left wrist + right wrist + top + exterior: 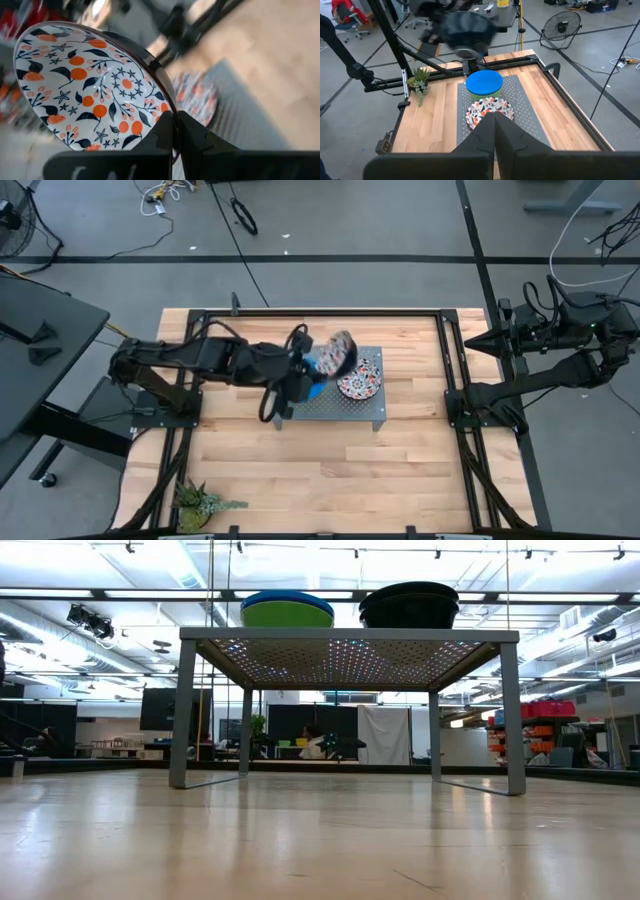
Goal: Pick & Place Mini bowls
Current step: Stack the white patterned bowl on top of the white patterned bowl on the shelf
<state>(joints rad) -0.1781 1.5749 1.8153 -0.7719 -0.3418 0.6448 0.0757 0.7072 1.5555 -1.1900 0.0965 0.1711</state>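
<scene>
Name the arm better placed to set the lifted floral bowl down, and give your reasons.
Left. The left gripper is shut on the rim of the white floral bowl, tilted above the grey perforated metal tray. The right gripper is shut and parked off the table's right edge.

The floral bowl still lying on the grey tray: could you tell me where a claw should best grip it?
The floral bowl lies open side up on the grey tray, so its thin rim is the part to pinch, from above. Its edge toward the right arm looks freest; the bright blue bowl stands on the other side.
</scene>
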